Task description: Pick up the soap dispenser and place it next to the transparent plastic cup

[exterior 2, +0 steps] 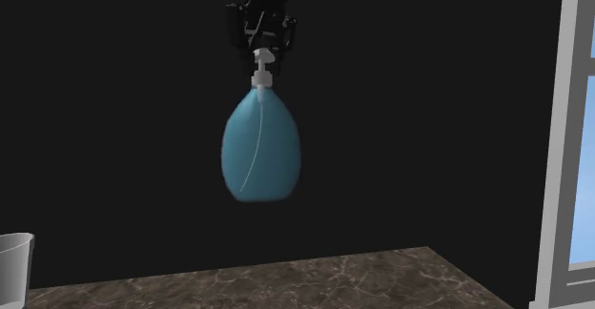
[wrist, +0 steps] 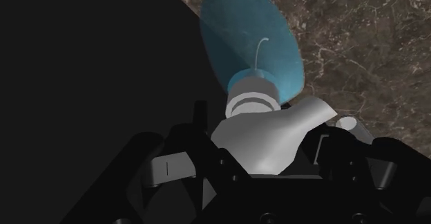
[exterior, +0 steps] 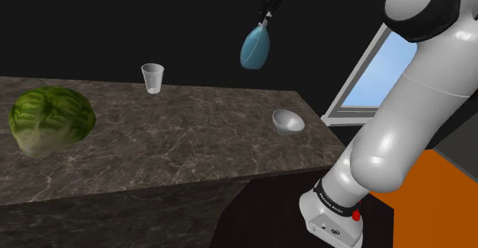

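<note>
The gripper (exterior: 267, 14) is high above the dark marble counter (exterior: 191, 143), and its jaws are closed on the white pump head of the soap dispenser (exterior: 254, 47). The bottle hangs below the fingers with its pump upward. It is in the air and touches nothing else.

The dispenser has a blue, drop-shaped body (a little see-through, with a thin tube visible inside). In the shoulder view it hangs a little tilted in front of the black area behind the counter, to the right of the transparent cup (exterior: 152, 78) and well apart from it.

The cup stands upright near the far edge of the counter. A grey bowl (exterior: 287, 122) lies near the right end of the counter, and a green lettuce head (exterior: 52, 120) rests at the left side, nearer to the camera.

In the second exterior view the gripper (exterior 2: 264, 51) holds the dispenser (exterior 2: 259, 154) clearly above the counter (exterior 2: 286, 283). The cup (exterior 2: 13, 264) shows at the lower left edge of this view, and a window frame (exterior 2: 563, 145) stands at the right.

In the wrist view the gripper (wrist: 259, 157) clasps the white pump. The blue body of the dispenser (wrist: 252, 43) points away from it, over the edge of the counter (wrist: 373, 43).
</note>
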